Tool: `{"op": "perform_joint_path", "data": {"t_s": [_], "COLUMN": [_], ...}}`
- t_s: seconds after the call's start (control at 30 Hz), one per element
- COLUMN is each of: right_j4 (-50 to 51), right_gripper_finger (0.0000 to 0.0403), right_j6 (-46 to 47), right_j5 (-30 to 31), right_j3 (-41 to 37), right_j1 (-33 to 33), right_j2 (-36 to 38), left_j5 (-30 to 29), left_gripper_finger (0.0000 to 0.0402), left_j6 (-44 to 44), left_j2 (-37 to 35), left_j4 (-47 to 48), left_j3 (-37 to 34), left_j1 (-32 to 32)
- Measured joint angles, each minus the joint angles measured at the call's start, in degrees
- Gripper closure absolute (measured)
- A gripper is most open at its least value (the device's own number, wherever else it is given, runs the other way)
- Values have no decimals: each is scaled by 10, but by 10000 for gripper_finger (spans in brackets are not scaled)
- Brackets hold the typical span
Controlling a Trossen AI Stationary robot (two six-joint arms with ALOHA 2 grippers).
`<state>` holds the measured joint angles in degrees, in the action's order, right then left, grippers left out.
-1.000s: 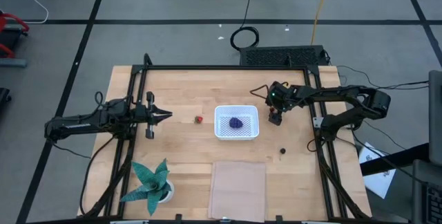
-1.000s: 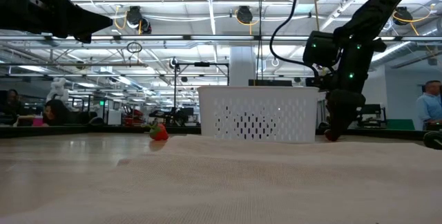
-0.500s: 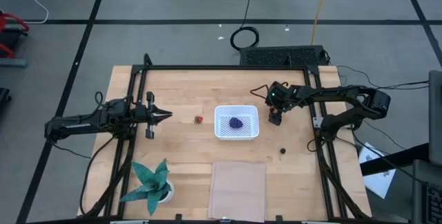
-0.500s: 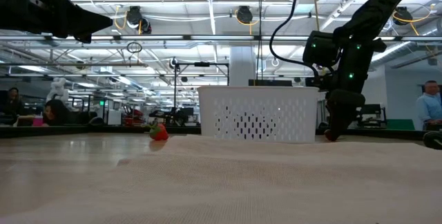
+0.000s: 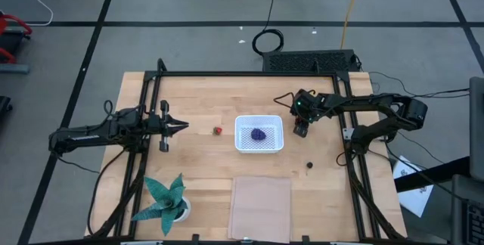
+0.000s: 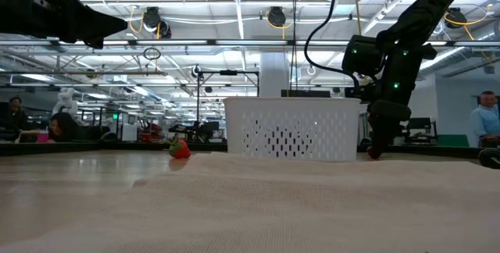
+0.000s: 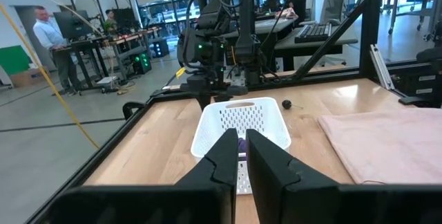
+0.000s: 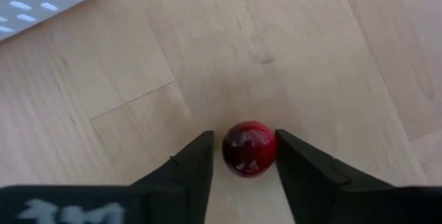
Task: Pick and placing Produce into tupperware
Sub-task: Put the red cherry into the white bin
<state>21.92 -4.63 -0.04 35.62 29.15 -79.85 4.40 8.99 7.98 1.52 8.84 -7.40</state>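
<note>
My right gripper (image 8: 243, 138) stands just right of the white tupperware (image 5: 242, 143), fingers pointing down, shut on a small dark red ball (image 8: 248, 148) on the wood. The low view shows that ball (image 6: 373, 153) at the fingertips. The purple lump (image 5: 259, 134) lies inside the tupperware. The small red piece (image 5: 217, 131) sits on the table left of the tupperware. Another dark ball (image 5: 309, 165) rests nearer the front right. My left gripper (image 5: 185, 126) is shut, held above the table's left side, pointing toward the tupperware. My right gripper has the dark red ball between its two fingers, one finger (image 8: 197, 158) on each of its opposite sides (image 8: 231, 151). The fingers come from above, pointing down. The ball sits on the table top.
A teal spiky potted plant (image 5: 165, 198) stands at the front left. A flat opaque pinkish cloth (image 5: 260, 197) lies at the front middle. A black frame (image 5: 155, 79) borders the table. People show in the room beyond the table.
My right gripper's fingers have drawn together onto the dark red ball, which has stayed where it lay on the table. The arm has kept its place.
</note>
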Motion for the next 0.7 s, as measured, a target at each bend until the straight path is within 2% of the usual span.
{"op": "perform_joint_path", "data": {"t_s": [0.23,0.5,0.7], "right_j4": [0,5,9], "right_gripper_finger": [320,319,322], "right_j6": [-7,-10,-11], "right_j5": [1,4,3], "right_j3": [0,-1,-1], "right_j1": [0,1,0], "right_j2": [0,9,44], "left_j5": [0,0,0], "left_gripper_finger": [369,369,369], "left_j6": [0,0,0], "left_j2": [0,0,0], "left_j4": [0,0,0], "left_j3": [0,0,0], "left_j1": [0,0,0]}}
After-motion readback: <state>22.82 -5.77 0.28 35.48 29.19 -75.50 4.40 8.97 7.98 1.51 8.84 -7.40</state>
